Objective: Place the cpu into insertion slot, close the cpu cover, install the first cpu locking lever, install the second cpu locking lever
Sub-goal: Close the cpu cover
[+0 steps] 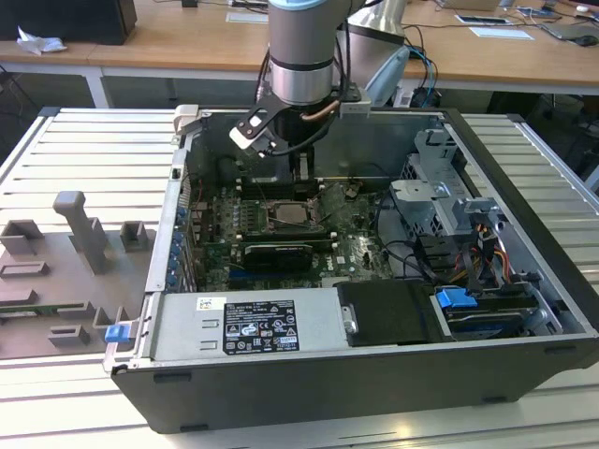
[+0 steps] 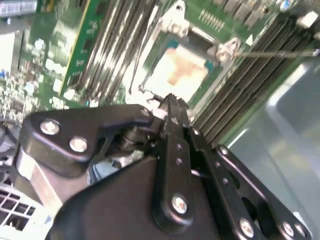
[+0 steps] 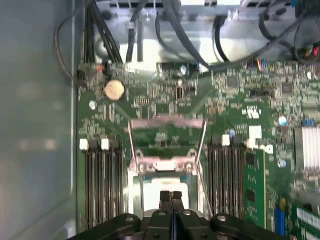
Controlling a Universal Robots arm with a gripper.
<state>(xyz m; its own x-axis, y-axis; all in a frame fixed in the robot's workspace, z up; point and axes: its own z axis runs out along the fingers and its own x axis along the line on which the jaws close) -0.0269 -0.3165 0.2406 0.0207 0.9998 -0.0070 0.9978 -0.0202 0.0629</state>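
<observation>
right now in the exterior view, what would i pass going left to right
grey parts rack → blue clip → socket → metal drive cage

Black power-supply label [image 1: 245, 327], print unreadable

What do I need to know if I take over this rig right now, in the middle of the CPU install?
Gripper: shut, holding nothing, fingertips at one edge of the cpu; whether they touch it cannot be told.
Cpu: lies flat in the insertion slot, pale face up.
Cpu cover: looks open, tipped back away from the slot.
Done: cpu placed in the slot.
Left: close the cover and install both locking levers.
</observation>
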